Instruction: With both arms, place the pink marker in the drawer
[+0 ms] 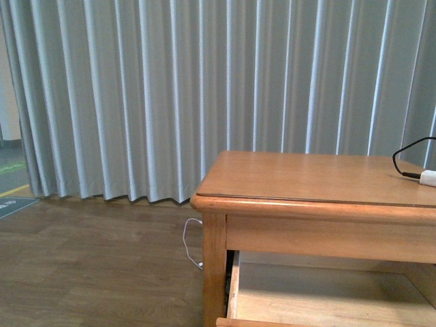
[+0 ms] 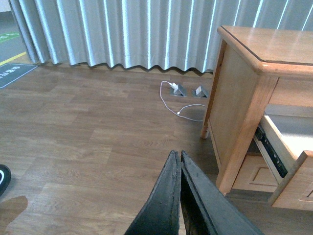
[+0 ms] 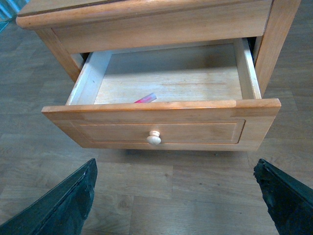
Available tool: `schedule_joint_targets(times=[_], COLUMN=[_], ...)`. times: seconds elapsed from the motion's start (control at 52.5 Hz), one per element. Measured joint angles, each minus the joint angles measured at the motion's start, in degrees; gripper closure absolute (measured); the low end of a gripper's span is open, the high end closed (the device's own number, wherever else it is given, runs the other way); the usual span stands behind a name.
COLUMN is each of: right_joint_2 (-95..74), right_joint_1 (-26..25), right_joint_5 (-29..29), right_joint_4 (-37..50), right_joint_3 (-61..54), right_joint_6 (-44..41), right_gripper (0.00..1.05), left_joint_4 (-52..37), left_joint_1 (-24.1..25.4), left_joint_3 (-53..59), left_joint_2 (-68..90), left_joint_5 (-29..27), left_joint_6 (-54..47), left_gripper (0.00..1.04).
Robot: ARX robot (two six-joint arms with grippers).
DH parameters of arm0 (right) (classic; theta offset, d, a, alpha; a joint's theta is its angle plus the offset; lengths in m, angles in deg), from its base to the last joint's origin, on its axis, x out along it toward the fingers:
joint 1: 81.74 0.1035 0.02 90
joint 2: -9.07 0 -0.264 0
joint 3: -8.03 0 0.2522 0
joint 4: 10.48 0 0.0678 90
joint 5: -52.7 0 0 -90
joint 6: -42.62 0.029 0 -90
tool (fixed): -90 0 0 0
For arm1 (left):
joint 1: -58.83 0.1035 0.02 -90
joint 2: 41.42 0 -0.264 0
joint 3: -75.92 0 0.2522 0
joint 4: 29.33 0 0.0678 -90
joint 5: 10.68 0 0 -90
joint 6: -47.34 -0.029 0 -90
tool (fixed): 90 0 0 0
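The drawer (image 3: 161, 128) of the honey wooden cabinet stands pulled out, its round knob (image 3: 154, 138) facing my right wrist camera. The pink marker (image 3: 145, 99) lies on the pale drawer floor just behind the front panel, partly hidden by it. My right gripper (image 3: 176, 193) hangs in front of the drawer, a short way back from the knob, open wide with nothing between its fingers. My left gripper (image 2: 176, 155) is shut and empty, above the wood floor to the left of the cabinet; the open drawer (image 2: 286, 147) shows from the side. Neither arm shows in the front view.
The cabinet top (image 1: 313, 177) carries a white plug on a black cable (image 1: 428, 178) at the far right. A white cable (image 2: 171, 100) and two floor sockets (image 2: 188, 91) lie by the grey curtain (image 1: 204, 88). A lower drawer (image 2: 254, 171) sits shut beneath the open one.
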Motion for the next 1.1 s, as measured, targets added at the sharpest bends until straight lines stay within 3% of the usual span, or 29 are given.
schedule_joint_targets(times=[0.343,0.438,0.799,0.932,1.028,1.104], right_joint_2=[0.00,0.00,0.04,0.04,1.05,0.87], right_joint_1=[0.00,0.00,0.02,0.02,2.69,4.79], right_joint_5=[-0.02,-0.02,0.00,0.02,7.39,8.37], right_joint_4=[0.00,0.00,-0.02,0.00,2.78,-0.74], right_joint_3=[0.00,0.00,0.04,0.04,-1.64,-2.64], right_joint_6=[0.00,0.00,0.00,-0.02,-6.60,-11.30], right_gripper=[0.09,0.09,0.09,0.09,0.09,0.09], left_joint_4=[2.60,10.60,10.80,10.80,10.80,10.80], left_joint_1=[0.00,0.00,0.00,0.00,0.00,0.00], left_joint_3=[1.90,2.82,2.82,2.82,2.82,2.82], left_joint_2=[-4.57,-12.35,-14.80,-14.80,-14.80,-14.80], left_joint_5=[0.00,0.15,0.00,0.00,-0.02,-0.02], left_joint_6=[-0.02,-0.13,-0.13,-0.20,-0.20,-0.20], left_gripper=[1.01,1.01,1.00,0.77,0.59,0.47])
